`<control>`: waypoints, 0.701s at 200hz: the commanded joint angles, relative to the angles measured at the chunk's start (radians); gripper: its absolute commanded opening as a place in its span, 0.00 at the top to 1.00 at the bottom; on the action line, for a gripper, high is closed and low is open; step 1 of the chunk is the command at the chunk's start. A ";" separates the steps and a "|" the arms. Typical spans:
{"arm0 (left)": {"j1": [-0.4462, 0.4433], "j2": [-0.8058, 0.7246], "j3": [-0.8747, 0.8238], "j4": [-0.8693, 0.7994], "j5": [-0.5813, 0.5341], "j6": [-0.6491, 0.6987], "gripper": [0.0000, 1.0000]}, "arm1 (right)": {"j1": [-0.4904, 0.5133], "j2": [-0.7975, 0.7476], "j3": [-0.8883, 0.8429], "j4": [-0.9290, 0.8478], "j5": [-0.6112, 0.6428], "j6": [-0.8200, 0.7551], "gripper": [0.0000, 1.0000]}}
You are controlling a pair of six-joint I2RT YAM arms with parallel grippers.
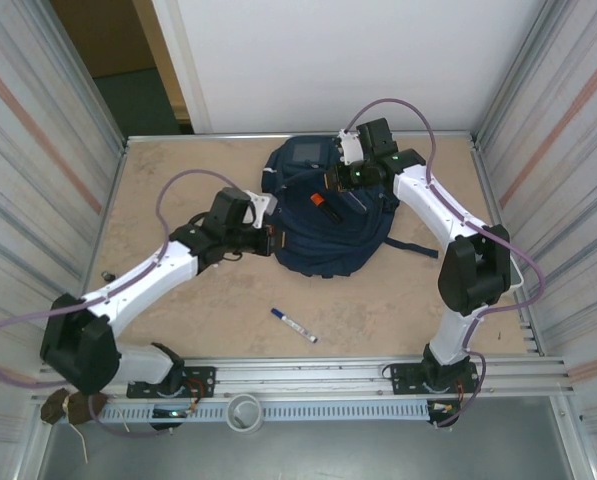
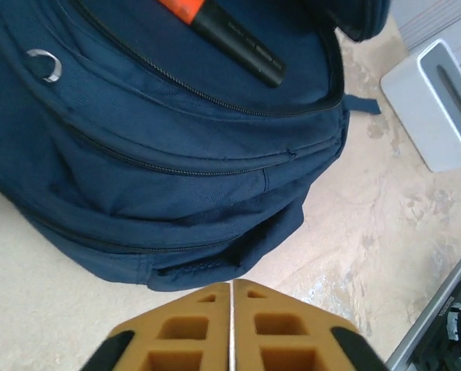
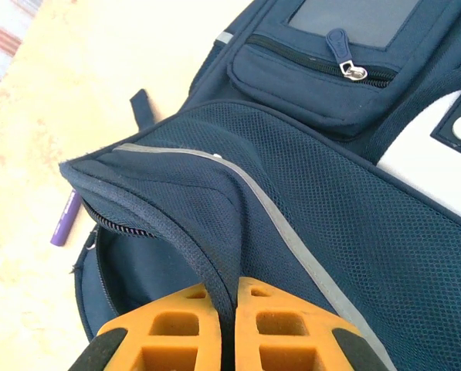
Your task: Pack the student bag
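student bag (image 1: 323,245) lies far-centre on desk (image 1: 178,190), main pocket open, orange-capped marker (image 2: 228,35) inside. right fingers (image 3: 176,328) clenched on its zipper flap. left fingers (image 2: 184,328) closed, empty, just beside it.

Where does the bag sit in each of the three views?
Top external: bag at the far centre of the table.
Left wrist: bag fills the upper half, above the shut left gripper.
Right wrist: bag covers most; right gripper pinches its zip edge.
Shared: orange-capped marker, top and left wrist.
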 commanded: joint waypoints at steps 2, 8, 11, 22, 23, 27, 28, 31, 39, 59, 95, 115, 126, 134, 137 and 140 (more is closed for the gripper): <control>-0.025 0.022 -0.004 -0.025 -0.078 -0.006 0.82 | -0.008 -0.036 0.026 0.012 -0.007 0.029 1.00; -0.038 0.019 -0.018 -0.031 -0.102 0.004 0.79 | -0.010 -0.039 0.020 0.010 0.001 0.024 1.00; -0.049 0.016 -0.026 -0.032 -0.112 0.014 0.77 | -0.010 -0.041 0.016 0.010 0.003 0.023 1.00; -0.101 0.010 -0.052 -0.035 -0.141 0.079 0.69 | -0.015 -0.045 0.004 0.010 0.003 0.019 1.00; -0.106 0.010 -0.054 -0.036 -0.144 0.085 0.68 | -0.016 -0.045 0.003 0.010 0.003 0.019 1.00; -0.125 0.007 -0.062 -0.043 -0.163 0.106 0.66 | -0.019 -0.047 0.000 0.010 0.002 0.020 1.00; -0.128 0.006 -0.065 -0.044 -0.168 0.110 0.66 | -0.020 -0.047 -0.001 0.010 0.000 0.020 1.00; -0.144 0.004 -0.070 -0.049 -0.185 0.123 0.64 | -0.022 -0.048 -0.002 0.011 0.000 0.021 1.00; -0.180 -0.001 -0.083 -0.066 -0.222 0.147 0.59 | -0.028 -0.050 -0.006 0.013 -0.005 0.021 1.00; -0.265 -0.025 -0.095 -0.145 -0.311 0.146 0.49 | -0.036 -0.053 -0.007 0.018 -0.018 0.026 1.00; -0.387 -0.067 -0.120 -0.442 -0.422 -0.221 0.40 | -0.042 -0.058 -0.023 0.021 -0.039 0.025 1.00; -0.511 -0.099 -0.183 -0.508 -0.441 -0.440 0.31 | -0.046 -0.065 -0.044 0.037 -0.052 0.027 1.00; -0.545 -0.103 -0.217 -0.500 -0.407 -0.516 0.28 | -0.049 -0.064 -0.053 0.047 -0.062 0.032 1.00; -0.559 -0.103 -0.236 -0.476 -0.374 -0.536 0.27 | -0.053 -0.064 -0.057 0.053 -0.072 0.035 1.00; -0.563 -0.103 -0.242 -0.468 -0.365 -0.542 0.27 | -0.053 -0.065 -0.058 0.054 -0.075 0.036 1.00; -0.566 -0.102 -0.247 -0.456 -0.355 -0.546 0.26 | -0.053 -0.065 -0.058 0.056 -0.077 0.036 1.00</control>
